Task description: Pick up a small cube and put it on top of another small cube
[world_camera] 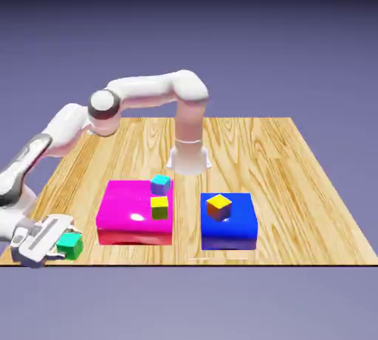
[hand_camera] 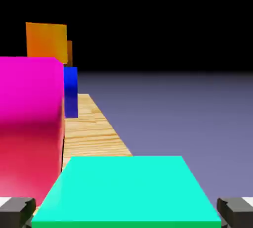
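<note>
The worktop [world_camera: 280, 184] is a broad slab of pale wood planking with visible grain, filling the middle of the exterior view. The white arm [world_camera: 140, 95], smooth and tubular, bends from the top middle down to the lower left corner, probably because the target sits at the worktop's very edge there. Left of centre lies the flat magenta block [world_camera: 122, 217], glossy, carrying a cyan-topped cube [world_camera: 161, 184] and a yellow-topped cube [world_camera: 159, 206] one behind the other at its right rim, either a likely stacking base. Right of it the flat blue block [world_camera: 240, 231] bears an orange-and-yellow cube [world_camera: 219, 206]. The tool [world_camera: 63, 246] lies low and sideways at lower left; its fingers [hand_camera: 18, 209] flank the small cube [world_camera: 70, 245], whose matte teal face fills the hand view's bottom, so the jaws appear narrowed onto it.
</note>
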Robot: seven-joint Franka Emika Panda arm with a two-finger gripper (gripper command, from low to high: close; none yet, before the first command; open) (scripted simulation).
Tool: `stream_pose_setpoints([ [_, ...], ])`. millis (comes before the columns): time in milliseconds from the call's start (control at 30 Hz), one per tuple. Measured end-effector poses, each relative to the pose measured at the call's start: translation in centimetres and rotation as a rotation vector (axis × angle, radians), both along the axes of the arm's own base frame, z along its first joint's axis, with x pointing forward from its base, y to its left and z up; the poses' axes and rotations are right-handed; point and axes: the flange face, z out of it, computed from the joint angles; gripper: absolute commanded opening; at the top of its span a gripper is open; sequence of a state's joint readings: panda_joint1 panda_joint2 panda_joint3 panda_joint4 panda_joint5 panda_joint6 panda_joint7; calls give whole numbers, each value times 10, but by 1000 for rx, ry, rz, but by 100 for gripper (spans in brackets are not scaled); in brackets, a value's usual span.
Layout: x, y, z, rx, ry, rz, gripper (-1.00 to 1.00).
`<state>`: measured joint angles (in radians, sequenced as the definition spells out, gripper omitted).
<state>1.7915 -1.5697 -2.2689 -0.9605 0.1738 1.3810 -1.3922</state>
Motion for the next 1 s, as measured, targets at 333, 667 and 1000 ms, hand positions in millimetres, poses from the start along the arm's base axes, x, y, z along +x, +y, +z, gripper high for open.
stream_pose_setpoints([
  [333, -13, -45, 23, 1, 5, -7, -100],
  [667, -59, -124, 296, -222, -384, -15, -100],
  [1000, -126, -87, 546, -488, -684, 102, -100],
])
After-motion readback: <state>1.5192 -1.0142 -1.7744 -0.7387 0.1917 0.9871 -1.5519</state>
